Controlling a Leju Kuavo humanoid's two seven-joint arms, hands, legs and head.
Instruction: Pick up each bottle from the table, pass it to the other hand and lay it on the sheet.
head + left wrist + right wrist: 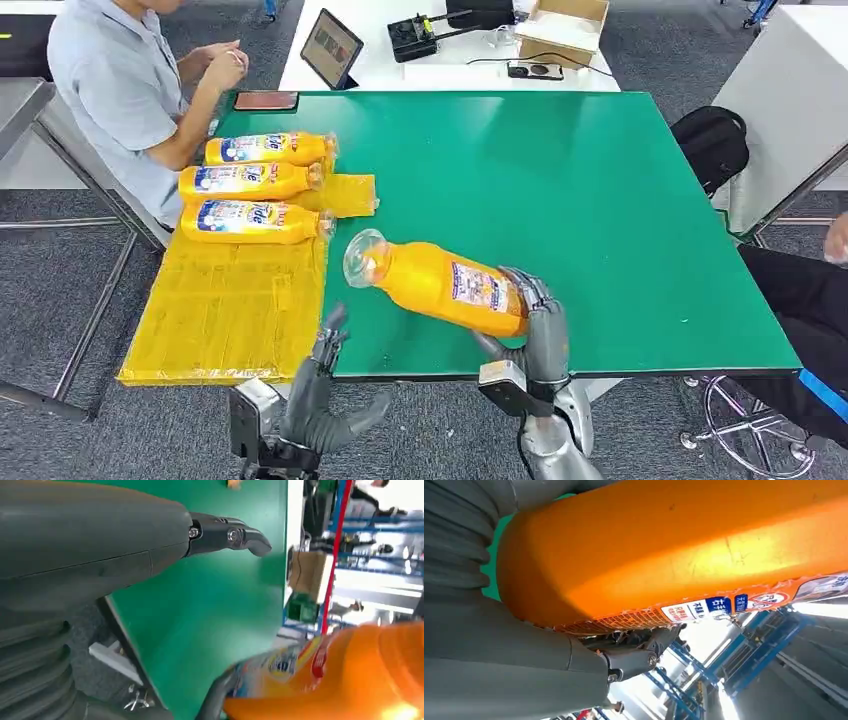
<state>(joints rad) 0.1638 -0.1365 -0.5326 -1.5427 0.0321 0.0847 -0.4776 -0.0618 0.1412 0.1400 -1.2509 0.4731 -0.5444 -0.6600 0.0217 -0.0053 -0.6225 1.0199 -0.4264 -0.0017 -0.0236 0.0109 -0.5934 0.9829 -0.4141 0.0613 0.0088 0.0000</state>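
The green table point(560, 190) carries a yellow sheet point(230, 310) at its left edge, where three orange bottles point(250, 180) lie side by side. The right hand point(535, 320) grips a fourth orange bottle point(440, 285) by its base, tilted above the table's near edge, its labelled body glossy, clear cap toward the sheet. The left hand point(325, 375) hangs just beside it, fingers apart, holding nothing.

Three bottles point(255, 178) lie side by side in a row on the far end of a sheet point(225, 315) draped over the table's point(600, 190) left edge. A fourth bottle point(440, 284) hangs tilted above the table's near edge in the right hand point(535, 320), the left hand point(318, 390) just beside it. A person point(125, 85) sits at the far left corner.
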